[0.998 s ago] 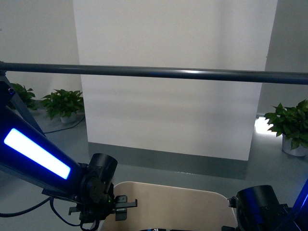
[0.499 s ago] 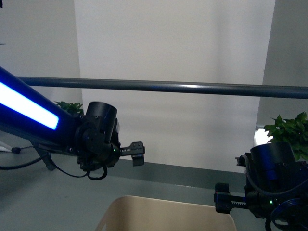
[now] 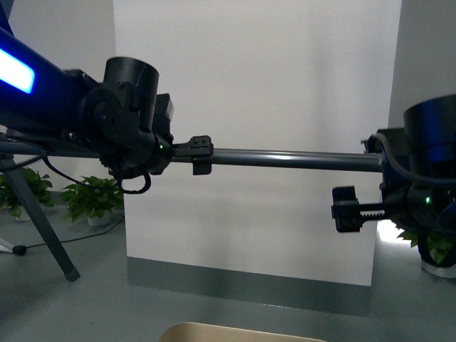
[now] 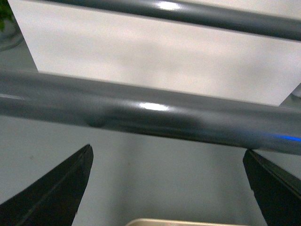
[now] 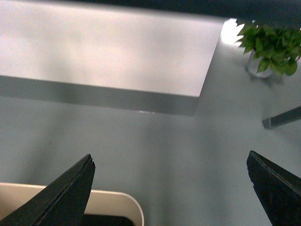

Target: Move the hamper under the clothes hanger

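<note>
Left tool [image 4: 167, 188] spread wide, empty, at my dark grey metal rack bar [image 4: 150, 113] | right tool [image 5: 171, 188] wide, empty, above beige plastic tub [image 5: 113, 202]

The clothes hanger [image 3: 285, 158] looks like dark grey metal, its round bar smooth and semi-glossy with bright streaks of reflected light. The hamper [image 3: 235, 333] is smooth beige plastic with a soft, matt sheen. The white panel [image 3: 256, 85] behind looks flat and matt. The grey floor [image 5: 188, 165] is smooth and dull.
</note>
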Motion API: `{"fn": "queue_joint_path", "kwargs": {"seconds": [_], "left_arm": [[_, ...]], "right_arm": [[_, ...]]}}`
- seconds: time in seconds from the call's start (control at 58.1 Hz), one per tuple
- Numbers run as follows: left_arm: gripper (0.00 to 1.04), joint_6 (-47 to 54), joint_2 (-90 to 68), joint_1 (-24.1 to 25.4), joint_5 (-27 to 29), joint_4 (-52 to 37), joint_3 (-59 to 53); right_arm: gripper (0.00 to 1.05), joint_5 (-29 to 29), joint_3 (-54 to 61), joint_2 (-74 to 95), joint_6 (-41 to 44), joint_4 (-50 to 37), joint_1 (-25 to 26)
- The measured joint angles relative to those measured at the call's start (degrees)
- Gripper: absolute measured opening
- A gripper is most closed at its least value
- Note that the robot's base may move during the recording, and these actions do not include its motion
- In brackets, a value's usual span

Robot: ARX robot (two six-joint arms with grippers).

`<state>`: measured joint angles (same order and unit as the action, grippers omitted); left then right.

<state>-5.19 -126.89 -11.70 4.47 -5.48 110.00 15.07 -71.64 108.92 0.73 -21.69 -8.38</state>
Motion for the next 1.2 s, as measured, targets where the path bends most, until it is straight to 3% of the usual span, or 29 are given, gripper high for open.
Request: {"fn": "queue_joint_path", "kwargs": {"seconds": [0.396,0.551,0.585,0.637,0.671,0.843,0.929,1.153,1.205], "left_arm": [[0.98,2.21,9.62,-2.36,-0.26,-6.75,-4.20],[0.98,2.32,10.16,-2.56,-0.35,-6.84,-4.61],[0.97,2.58,10.08,-2.56,0.57,-6.91,-5.01],[0.87,3.65,11.87,-2.36,6.38,-10.49,-9.99],[0.82,3.85,13.70,-2.08,7.43,-13.05,-14.16],[0.57,4.24,25.18,0.15,6.19,-24.70,-35.76],[0.39,4.24,32.85,2.03,5.25,-30.97,-48.98],[0.05,4.26,41.46,4.26,2.75,-38.47,-68.43],[0.03,4.26,43.01,4.59,2.27,-39.58,-71.63]], "right_arm": [[0.97,3.08,2.89,-10.29,3.30,-7.02,-2.23],[0.97,3.04,3.80,-10.16,3.30,-7.08,-2.32],[0.92,0.15,5.01,-10.38,2.21,-8.81,-1.92],[0.84,-4.48,8.59,-11.85,1.31,-12.41,-1.29],[0.77,-5.99,12.46,-13.70,0.87,-14.84,-0.87],[0.52,-7.69,25.73,-21.20,0.22,-21.03,0.81],[0.36,-8.44,32.87,-25.14,0.00,-23.82,1.92],[0.01,-10.36,45.16,-32.70,-0.07,-27.65,3.43],[0.02,-10.64,47.15,-34.16,-0.13,-28.04,3.74]]}}
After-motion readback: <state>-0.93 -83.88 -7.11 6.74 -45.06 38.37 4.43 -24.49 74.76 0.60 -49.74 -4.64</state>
